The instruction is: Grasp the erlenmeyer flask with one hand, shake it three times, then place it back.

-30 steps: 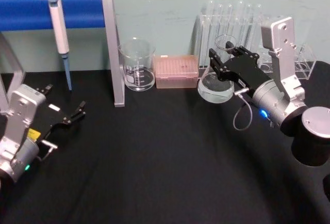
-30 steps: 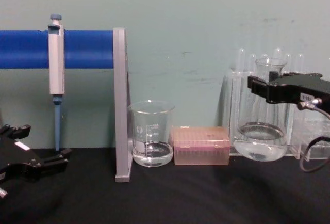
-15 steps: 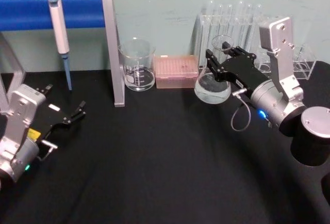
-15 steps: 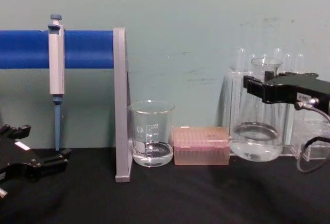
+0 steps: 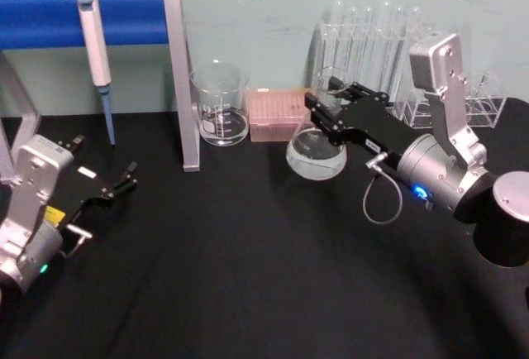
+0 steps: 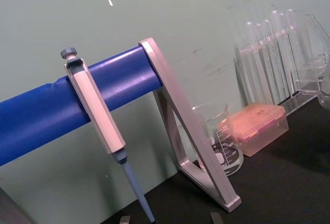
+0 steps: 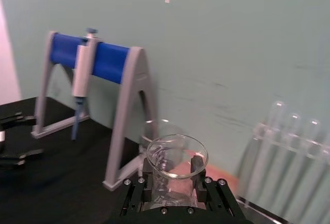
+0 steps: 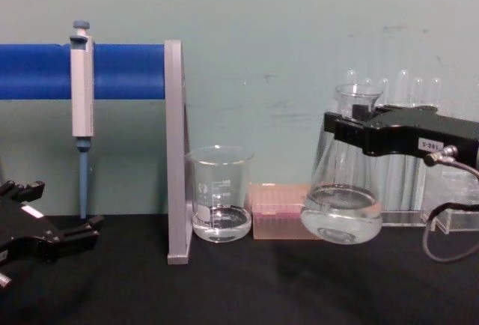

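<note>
The erlenmeyer flask [image 5: 316, 156] is clear glass with a little liquid in its wide base. It hangs upright just above the black table, in front of the pink box. My right gripper [image 5: 328, 107] is shut on its neck, reaching in from the right. The chest view shows the flask [image 8: 342, 209] held under the black right gripper [image 8: 353, 127]. In the right wrist view the flask's rim [image 7: 177, 154] sits between the fingers [image 7: 196, 164]. My left gripper [image 5: 126, 179] rests open at the table's left side, far from the flask.
A glass beaker [image 5: 220, 115] and a pink tip box [image 5: 282, 114] stand at the back. A test tube rack [image 5: 372, 40] is behind the flask. A pipette [image 5: 95, 40] hangs on the blue-barred stand [image 5: 178, 78] at the left.
My right gripper has carried the flask leftward and nearer, away from the test tube rack to in front of the pink box. The left arm has not moved.
</note>
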Robot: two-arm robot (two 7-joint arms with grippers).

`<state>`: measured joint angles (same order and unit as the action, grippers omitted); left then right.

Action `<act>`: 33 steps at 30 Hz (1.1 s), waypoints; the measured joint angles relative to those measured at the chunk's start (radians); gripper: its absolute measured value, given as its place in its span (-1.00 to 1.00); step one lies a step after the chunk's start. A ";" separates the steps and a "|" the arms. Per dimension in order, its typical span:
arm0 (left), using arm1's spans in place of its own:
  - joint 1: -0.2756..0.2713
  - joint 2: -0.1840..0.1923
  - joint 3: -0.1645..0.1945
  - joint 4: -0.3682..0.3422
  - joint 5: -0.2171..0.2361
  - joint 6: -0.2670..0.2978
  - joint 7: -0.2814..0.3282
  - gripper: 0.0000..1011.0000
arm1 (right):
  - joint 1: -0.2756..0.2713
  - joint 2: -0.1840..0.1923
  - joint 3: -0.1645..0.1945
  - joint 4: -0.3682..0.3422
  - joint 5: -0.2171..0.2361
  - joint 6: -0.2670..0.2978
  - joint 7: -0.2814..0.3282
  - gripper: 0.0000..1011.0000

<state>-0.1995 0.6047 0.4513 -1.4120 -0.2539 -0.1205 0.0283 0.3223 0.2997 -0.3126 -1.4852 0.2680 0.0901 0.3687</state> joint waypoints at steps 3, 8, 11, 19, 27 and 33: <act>0.000 0.000 0.000 0.000 0.000 0.000 0.000 0.98 | 0.003 0.018 -0.014 -0.003 0.013 -0.008 0.036 -0.09; 0.000 0.000 0.000 0.000 0.000 0.000 0.000 0.98 | 0.009 0.051 -0.037 -0.005 0.038 -0.030 0.096 -0.09; 0.000 0.000 0.000 0.000 0.000 0.000 0.000 0.98 | 0.012 0.064 -0.048 -0.006 0.049 -0.040 0.118 -0.09; 0.000 0.000 0.000 0.000 0.000 0.000 0.000 0.98 | 0.020 0.103 -0.081 -0.005 0.083 -0.082 0.195 -0.09; 0.000 0.000 0.000 0.000 0.000 0.000 0.000 0.98 | 0.023 0.125 -0.099 -0.002 0.102 -0.095 0.207 -0.09; 0.000 0.000 0.000 0.000 0.000 0.000 0.000 0.98 | 0.022 0.143 -0.107 0.003 0.116 -0.101 0.207 -0.09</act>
<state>-0.1995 0.6047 0.4514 -1.4120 -0.2539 -0.1205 0.0283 0.3441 0.4429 -0.4201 -1.4821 0.3845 -0.0106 0.5759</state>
